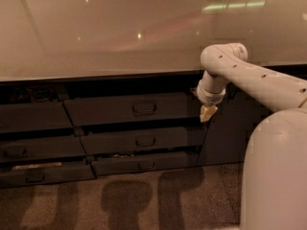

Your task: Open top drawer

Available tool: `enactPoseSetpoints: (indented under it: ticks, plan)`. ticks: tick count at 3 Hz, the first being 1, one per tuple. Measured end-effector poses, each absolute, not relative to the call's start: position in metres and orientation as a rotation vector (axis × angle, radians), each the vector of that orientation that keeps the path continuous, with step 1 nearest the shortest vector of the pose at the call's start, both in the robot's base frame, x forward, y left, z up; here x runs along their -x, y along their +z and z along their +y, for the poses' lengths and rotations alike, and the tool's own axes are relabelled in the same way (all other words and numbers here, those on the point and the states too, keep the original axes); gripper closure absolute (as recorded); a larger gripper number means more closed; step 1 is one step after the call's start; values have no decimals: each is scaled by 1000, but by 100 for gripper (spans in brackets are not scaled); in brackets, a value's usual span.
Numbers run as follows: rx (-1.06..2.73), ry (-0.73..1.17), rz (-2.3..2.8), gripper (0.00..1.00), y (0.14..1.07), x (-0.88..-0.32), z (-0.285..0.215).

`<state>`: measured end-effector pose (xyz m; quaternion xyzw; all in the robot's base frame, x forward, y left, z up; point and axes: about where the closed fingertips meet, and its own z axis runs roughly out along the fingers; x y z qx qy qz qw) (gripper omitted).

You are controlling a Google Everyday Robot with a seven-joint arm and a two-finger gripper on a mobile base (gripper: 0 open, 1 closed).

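Note:
The top drawer point(110, 110) is the widest dark grey drawer, just under the counter's edge, with a small metal loop handle point(144, 108) at its middle. Its front stands slightly forward of the cabinet face. My gripper point(207, 113) points downward at the drawer's right end, level with its lower edge and to the right of the handle. The white arm point(259, 80) reaches in from the right.
Two narrower drawers point(144, 141) point(144, 164) sit below the top one, each with the same handle. More drawers point(33, 147) are on the left. A dark cabinet panel point(225, 133) is behind the gripper. The pale glossy countertop point(120, 32) lies above, speckled floor point(144, 200) below. My white base point(276, 176) fills the right.

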<state>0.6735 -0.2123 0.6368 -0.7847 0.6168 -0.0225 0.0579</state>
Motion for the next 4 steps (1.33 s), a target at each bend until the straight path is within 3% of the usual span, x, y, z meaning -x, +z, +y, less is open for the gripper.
enactPoseSetpoints:
  ticks: [2,3,4]
  plan:
    - [2378,-68,1869,93,637,-674,-212]
    - [2378,-68,1869,100,637,-674,-212]
    - [2378,-68,1869,100,640,-674,-212]
